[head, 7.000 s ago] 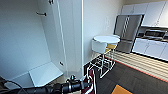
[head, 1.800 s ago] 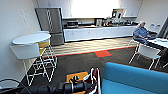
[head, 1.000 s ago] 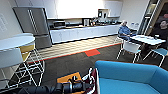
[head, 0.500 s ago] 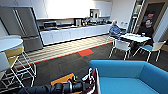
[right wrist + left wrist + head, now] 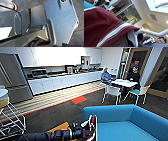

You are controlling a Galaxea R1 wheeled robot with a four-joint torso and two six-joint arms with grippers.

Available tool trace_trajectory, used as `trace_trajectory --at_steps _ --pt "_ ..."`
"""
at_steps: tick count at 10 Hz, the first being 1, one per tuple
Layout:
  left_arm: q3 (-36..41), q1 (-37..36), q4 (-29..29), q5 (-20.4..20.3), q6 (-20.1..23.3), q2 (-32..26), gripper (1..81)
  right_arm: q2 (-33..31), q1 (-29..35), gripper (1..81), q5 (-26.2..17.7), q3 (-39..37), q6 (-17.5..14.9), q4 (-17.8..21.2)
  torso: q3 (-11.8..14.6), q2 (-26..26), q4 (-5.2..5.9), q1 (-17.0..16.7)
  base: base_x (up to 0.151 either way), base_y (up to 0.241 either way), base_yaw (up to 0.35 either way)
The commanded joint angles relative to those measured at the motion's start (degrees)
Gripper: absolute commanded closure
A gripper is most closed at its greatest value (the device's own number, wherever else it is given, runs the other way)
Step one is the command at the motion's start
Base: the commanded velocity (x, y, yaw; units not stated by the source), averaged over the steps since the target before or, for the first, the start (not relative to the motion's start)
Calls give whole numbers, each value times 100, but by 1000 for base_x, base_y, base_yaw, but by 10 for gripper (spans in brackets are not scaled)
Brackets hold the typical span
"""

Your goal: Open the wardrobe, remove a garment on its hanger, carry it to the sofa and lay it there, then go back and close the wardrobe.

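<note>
Low at the near edge of my head view, I see the left arm reaching in from the left, its left tool (image 5: 83,130) dark and bulky, with the garment (image 5: 93,127) hanging just at its far end: a strip of maroon with white trim and a pale hanger (image 5: 86,122) sticking up beside it. From here I cannot tell how the tool's fingers are set. Immediately right of the garment is the sofa (image 5: 130,122), bright blue, its near arm almost touching the maroon cloth. In the left wrist view the garment (image 5: 102,27) is close to the camera, maroon with white stripes, and the white hanger (image 5: 149,33) curves off it. Far right, two people sit at a white surface (image 5: 124,83) with white chairs (image 5: 113,92). A long kitchen counter (image 5: 62,82) runs along the far wall, a steel fridge (image 5: 12,79) at its left
</note>
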Motion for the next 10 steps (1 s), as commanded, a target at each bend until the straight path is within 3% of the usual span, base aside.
trace_trajectory --at_steps 1,10 --pt "356 -908 167 -609 89 -26 811 47 205 10 -344 31 -12 -8 0 0 0 0 0 0 -228" --pt "365 -890 167 -609 89 -78 811 47 213 10 -344 31 -12 -8 0 0 2 0 0 0 -228"
